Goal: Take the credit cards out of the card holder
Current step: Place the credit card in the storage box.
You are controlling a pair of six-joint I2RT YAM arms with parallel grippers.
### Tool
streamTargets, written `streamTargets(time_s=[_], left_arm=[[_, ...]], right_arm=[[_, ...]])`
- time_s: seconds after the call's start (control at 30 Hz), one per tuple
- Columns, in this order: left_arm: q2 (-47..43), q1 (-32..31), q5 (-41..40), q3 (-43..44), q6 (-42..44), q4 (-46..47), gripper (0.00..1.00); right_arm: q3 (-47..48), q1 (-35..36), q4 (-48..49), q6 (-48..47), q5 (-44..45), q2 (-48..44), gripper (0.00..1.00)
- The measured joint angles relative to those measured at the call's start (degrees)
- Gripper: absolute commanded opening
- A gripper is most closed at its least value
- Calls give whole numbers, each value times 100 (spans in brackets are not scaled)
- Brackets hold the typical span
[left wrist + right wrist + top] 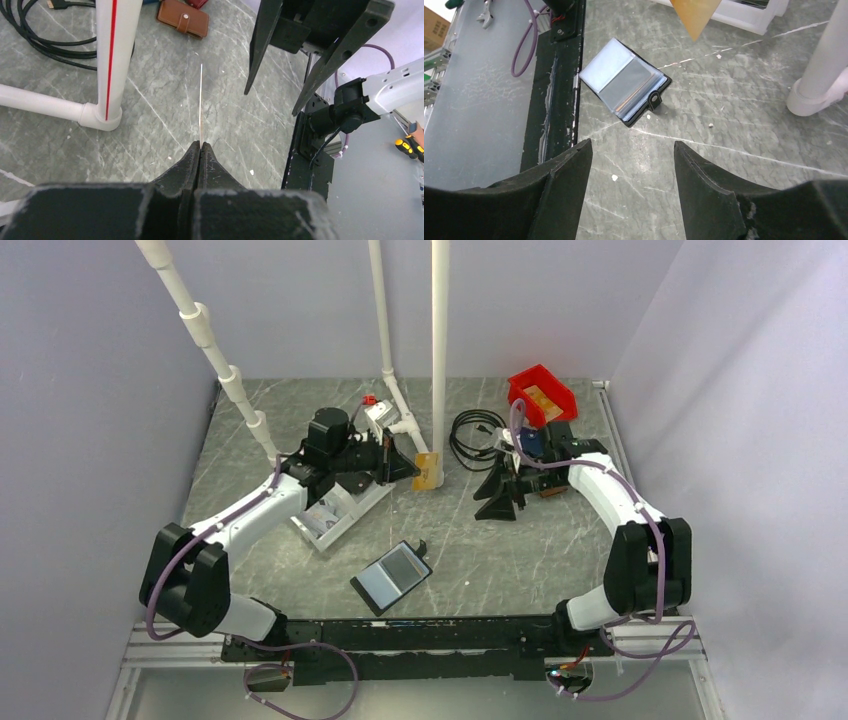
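Gold-tan credit card [427,471] clamped in left hand [200,145].

Both arms have white links and bulky black joints: left arm [245,518] at 8 o'clock, right arm [615,490] at 4. Purple cable [514,62] trails along each. Left gripper [200,146] and right gripper [633,145] have black wedge-shaped fingers with pale, scuffed edges.

— Where does my overhead view sit?
— High and far back, behind the left fingers [400,465] and the right fingers [497,502], tilted down over the whole counter [480,540].
— And my wrist views?
— Each rides close behind its own pair. My left one looks past its tips toward the right fingers; my right one looks down beyond its pair at the card holder [624,82], which the overhead shares.
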Motion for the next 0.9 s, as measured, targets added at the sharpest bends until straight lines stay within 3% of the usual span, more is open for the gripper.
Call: streamTargets(time_s=[0.37, 0.9], left_arm=[[59, -229, 356, -284, -490, 981, 0], [232, -704, 378, -374, -874, 1445, 0]], right_arm=[[-278, 192, 1086, 1132, 55, 7, 64], [-595, 299, 2153, 2304, -463, 50, 60]])
